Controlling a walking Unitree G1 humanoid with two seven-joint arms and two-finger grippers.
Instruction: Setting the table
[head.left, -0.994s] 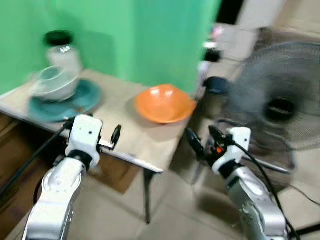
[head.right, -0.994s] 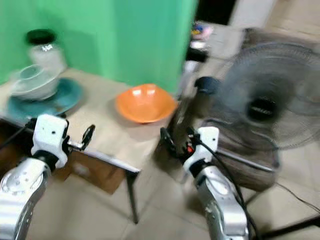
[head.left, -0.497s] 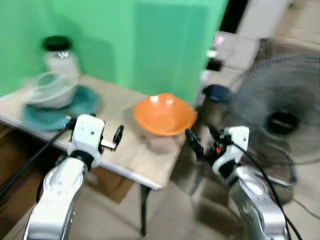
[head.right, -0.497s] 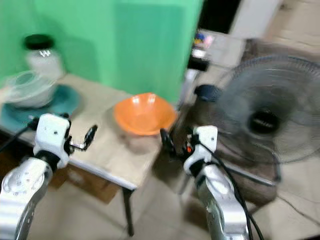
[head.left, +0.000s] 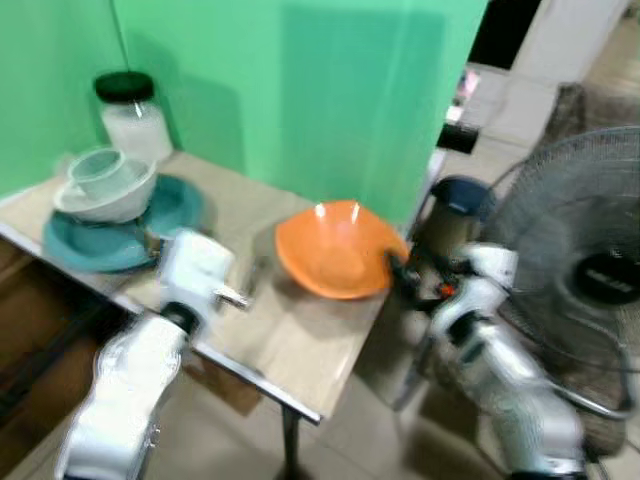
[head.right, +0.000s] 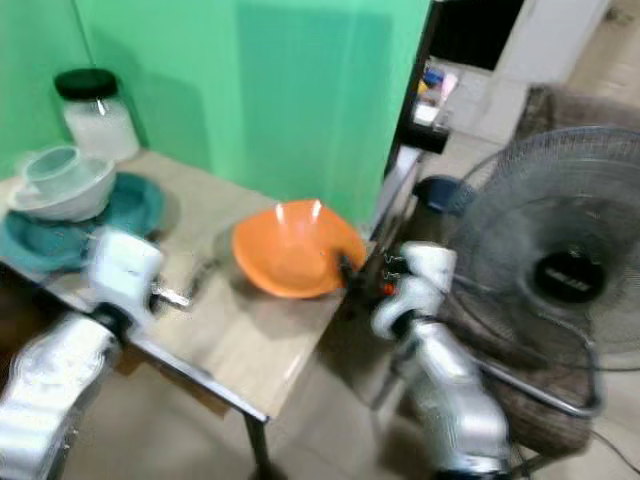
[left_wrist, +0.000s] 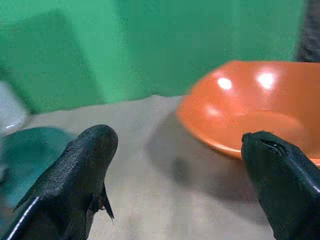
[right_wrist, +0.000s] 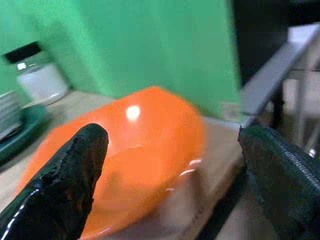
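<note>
A pale wooden table (head.left: 300, 345) stood against a green backdrop (head.left: 300, 90), its near edge running down toward the right corner, where one thin dark leg (head.left: 290, 450) met tiled floor (head.left: 370, 440). An orange bowl (head.left: 338, 250), glossy, smooth and rather squarish at the rim, sat close to the table's right edge. Bare tabletop lay open between it and a round teal plate (head.left: 120, 235) at the left end. A white bowl (head.left: 105, 185) rested on that plate, and behind it stood a glass jar (head.left: 130, 115) with a black lid.

The left gripper (left_wrist: 180, 165) hovered over the bare middle of the table, its two black fingers (left_wrist: 75, 185) wide apart and empty, the orange bowl lying just ahead of them. The right gripper (right_wrist: 170, 170) was off the table's right edge, beside the orange bowl's rim, its fingers also spread wide with the rim showing between them. Whether it touched the bowl could not be told.

To the right, a wire-caged fan (head.left: 580, 270) was cut off by the frame, and a dark-lidded container (head.left: 455, 205) stood partly hidden behind the right arm. Both silver arms were smeared by motion blur in the head views.
</note>
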